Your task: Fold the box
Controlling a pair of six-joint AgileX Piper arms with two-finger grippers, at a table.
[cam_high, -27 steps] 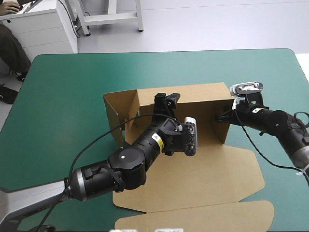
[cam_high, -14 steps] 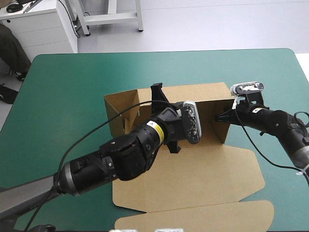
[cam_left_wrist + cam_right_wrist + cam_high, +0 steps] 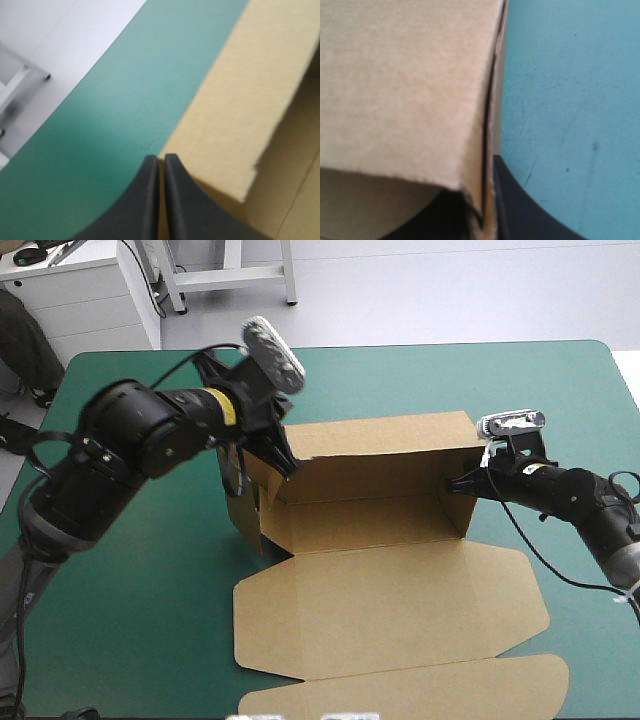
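The right gripper (image 3: pixel 452 483) pinches the box (image 3: pixel 380 580), right wall; left gripper (image 3: pixel 291 468), closed, at far-left corner.

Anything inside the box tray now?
Only bare brown floor shows inside the box. The left pincer covers its far-left corner; the right pincer grips the right wall.

Box (image 3: pixel 380 540): was plain brown board, no print; read paler tan on the wall just ahead of the left gripper (image 3: pixel 161 159).
Cover (image 3: pixel 140 590): was teal-green, unpatterned, beside both grippers.
Left gripper: fingers were black.
Right gripper (image 3: pixel 452 482): fingers were black; brown board between them showed a dark seam line.
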